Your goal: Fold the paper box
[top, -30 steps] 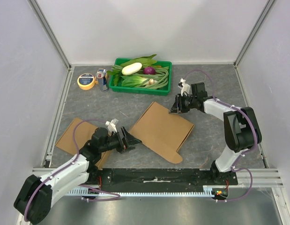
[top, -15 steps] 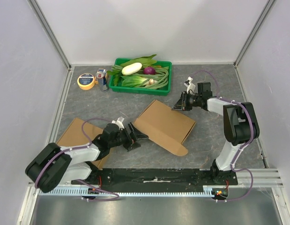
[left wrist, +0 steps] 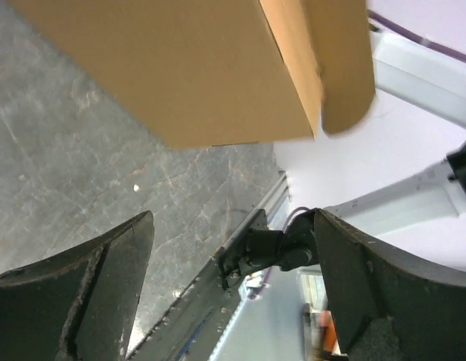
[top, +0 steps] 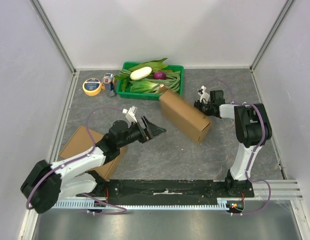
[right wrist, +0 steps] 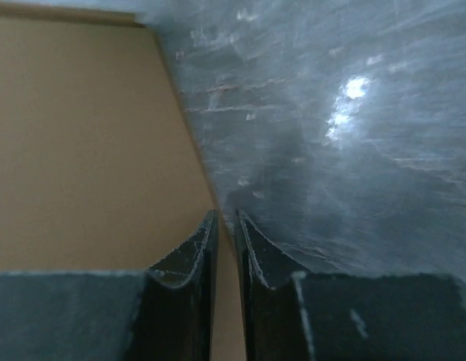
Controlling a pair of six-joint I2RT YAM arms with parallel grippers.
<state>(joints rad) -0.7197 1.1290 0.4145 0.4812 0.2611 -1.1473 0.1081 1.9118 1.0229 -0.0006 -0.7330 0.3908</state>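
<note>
The brown paper box is raised off the grey table and tilted, its upper end near the green tray. My right gripper holds its right edge; in the right wrist view the cardboard runs between the nearly closed fingers of that gripper. To the box's left, my left gripper stands wide open, pointing at the box and apart from it. The left wrist view shows the box above that gripper, with nothing between its fingers.
A second flat cardboard sheet lies at the near left under the left arm. A green tray of vegetables stands at the back. A yellow tape roll and a can sit to its left.
The box has risen from lying flat to a tilted, raised stance, pulled back and right by the right gripper, which closed further. The left gripper lifted and swung right, staying open.
</note>
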